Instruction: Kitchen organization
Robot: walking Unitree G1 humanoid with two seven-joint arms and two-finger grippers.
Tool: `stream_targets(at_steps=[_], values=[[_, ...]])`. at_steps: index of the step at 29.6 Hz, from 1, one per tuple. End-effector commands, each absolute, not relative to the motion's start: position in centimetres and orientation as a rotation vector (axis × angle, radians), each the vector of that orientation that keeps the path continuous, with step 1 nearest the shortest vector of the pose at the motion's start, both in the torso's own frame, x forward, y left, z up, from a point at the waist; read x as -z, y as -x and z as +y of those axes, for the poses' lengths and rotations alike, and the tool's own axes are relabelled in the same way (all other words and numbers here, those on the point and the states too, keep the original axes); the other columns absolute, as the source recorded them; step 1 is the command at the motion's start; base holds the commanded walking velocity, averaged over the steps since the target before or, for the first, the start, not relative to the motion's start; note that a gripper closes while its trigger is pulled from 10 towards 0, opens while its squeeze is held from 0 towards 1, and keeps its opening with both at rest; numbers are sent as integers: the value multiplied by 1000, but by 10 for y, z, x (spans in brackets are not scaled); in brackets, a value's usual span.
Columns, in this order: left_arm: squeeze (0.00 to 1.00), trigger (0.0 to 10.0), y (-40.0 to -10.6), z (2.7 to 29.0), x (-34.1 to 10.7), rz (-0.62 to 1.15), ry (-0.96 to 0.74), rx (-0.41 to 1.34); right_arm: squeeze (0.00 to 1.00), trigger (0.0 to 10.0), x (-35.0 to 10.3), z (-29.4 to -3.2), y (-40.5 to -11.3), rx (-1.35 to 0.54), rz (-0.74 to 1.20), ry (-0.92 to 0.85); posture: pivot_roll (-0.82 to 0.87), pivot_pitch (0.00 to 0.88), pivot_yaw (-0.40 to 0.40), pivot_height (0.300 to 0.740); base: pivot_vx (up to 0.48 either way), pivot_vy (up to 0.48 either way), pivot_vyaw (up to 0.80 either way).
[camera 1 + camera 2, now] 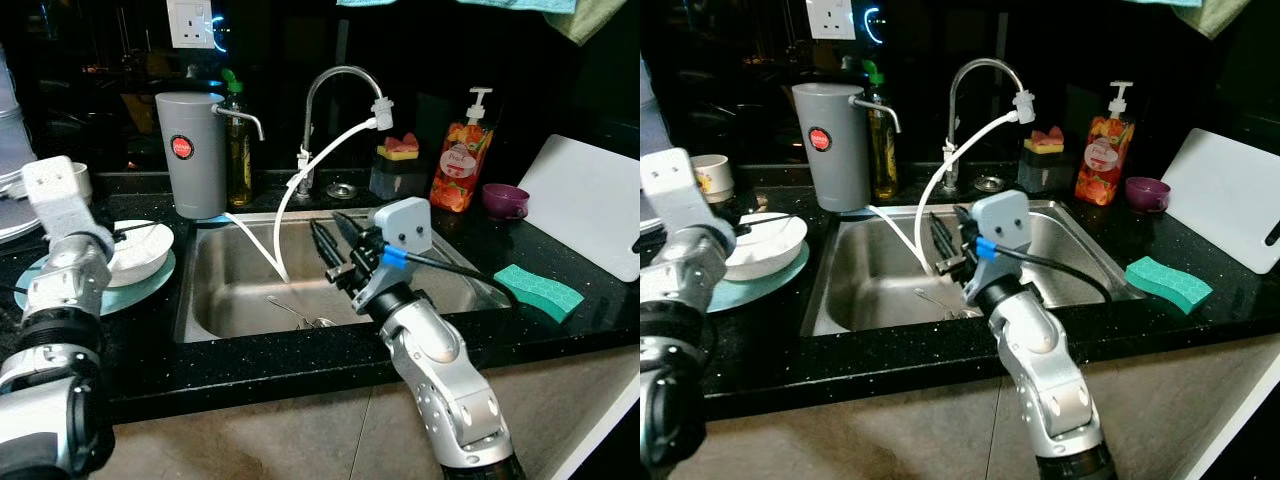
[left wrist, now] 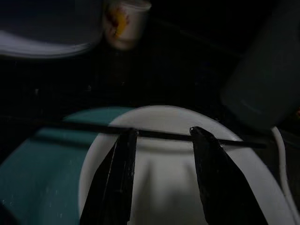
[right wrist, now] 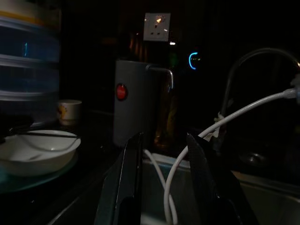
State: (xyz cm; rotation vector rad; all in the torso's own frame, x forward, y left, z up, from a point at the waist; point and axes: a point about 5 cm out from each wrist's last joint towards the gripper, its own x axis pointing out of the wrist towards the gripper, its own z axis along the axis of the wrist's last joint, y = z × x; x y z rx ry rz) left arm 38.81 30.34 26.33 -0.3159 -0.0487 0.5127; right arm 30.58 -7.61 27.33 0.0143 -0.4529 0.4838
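Now, left end effector [image 2: 159, 140] released, fingers straddling chopstick [image 2: 84, 126] across white bowl [image 1: 140, 250] on teal plate [image 1: 150, 285]; right end effector [image 1: 335, 240] released, empty over sink [image 1: 215, 300]; cutlery [image 1: 300, 318] in sink untouched; organizing looks barely begun.

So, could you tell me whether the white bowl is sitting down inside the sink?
No, the white bowl rests on a teal plate on the black counter, to the left of the sink.
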Motion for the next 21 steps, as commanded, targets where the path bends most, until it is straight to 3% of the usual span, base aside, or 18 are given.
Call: stream_targets(at_steps=[1,8,14,17,20,21], values=[[0,10000,-388,306,-266,-41,360,-509,0,10000,-275,-79,-308,-465,-458,-8,6,27,-40,740,0,0,0],[0,10000,-393,303,-259,-10,667,-504,0,10000,-279,-82,-309,-447,-471,-7,-5,37,-45,740,0,0,0],[0,10000,-395,301,-262,-15,756,-506,0,10000,-281,-84,-308,-441,-473,-9,-14,40,-43,740,0,0,0],[0,10000,-395,303,-264,-16,737,-525,0,10000,-281,-84,-308,-436,-475,-11,-14,40,-43,740,0,0,0],[0,10000,-397,297,-281,-68,277,-460,0,10000,-281,-84,-307,-428,-475,-17,-12,44,-37,740,0,0,0],[0,10000,-397,297,-281,-68,277,-460,0,10000,-281,-84,-307,-428,-475,-17,-12,44,-37,740,0,0,0]])
